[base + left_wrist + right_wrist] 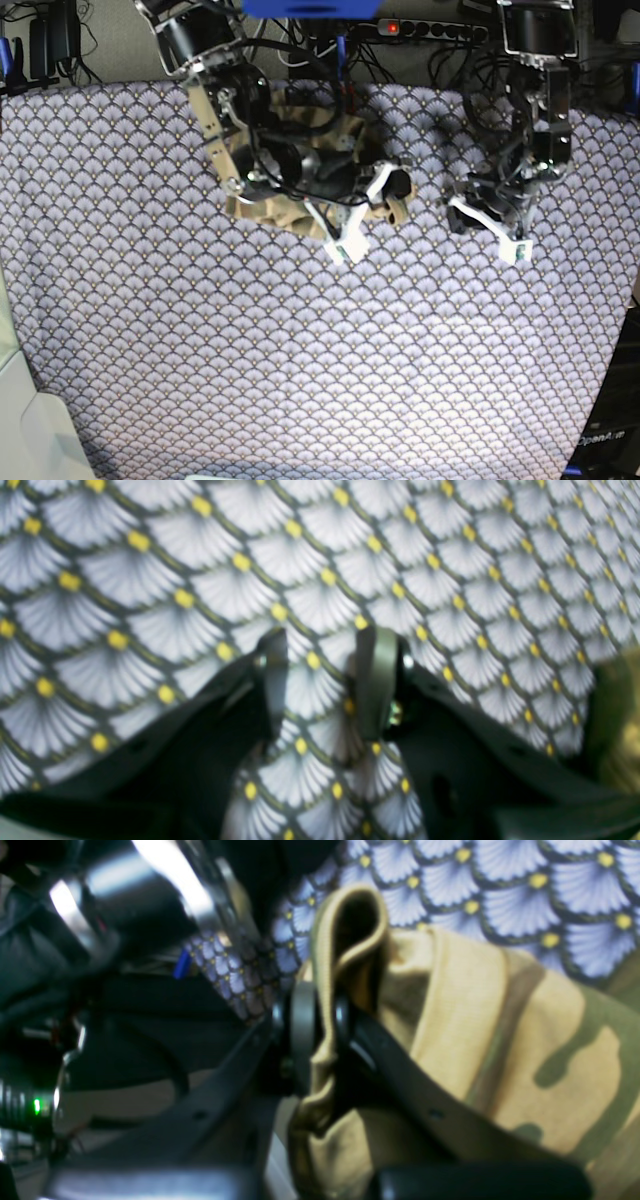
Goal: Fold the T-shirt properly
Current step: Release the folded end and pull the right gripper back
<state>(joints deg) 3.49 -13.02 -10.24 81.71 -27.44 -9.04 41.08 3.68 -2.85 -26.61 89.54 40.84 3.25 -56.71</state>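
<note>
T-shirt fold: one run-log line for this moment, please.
right gripper: shut on T-shirt edge | left gripper: open, empty, over tablecloth | shirt bunched, unfolded

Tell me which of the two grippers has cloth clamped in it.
The right gripper: its jaws pinch a tan fold of the T-shirt. The left gripper stands open over the bare tablecloth.

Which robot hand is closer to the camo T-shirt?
The right gripper: it is pinching a tan fold of the T-shirt. The left gripper is open over the bare tablecloth, off to the shirt's side.
</note>
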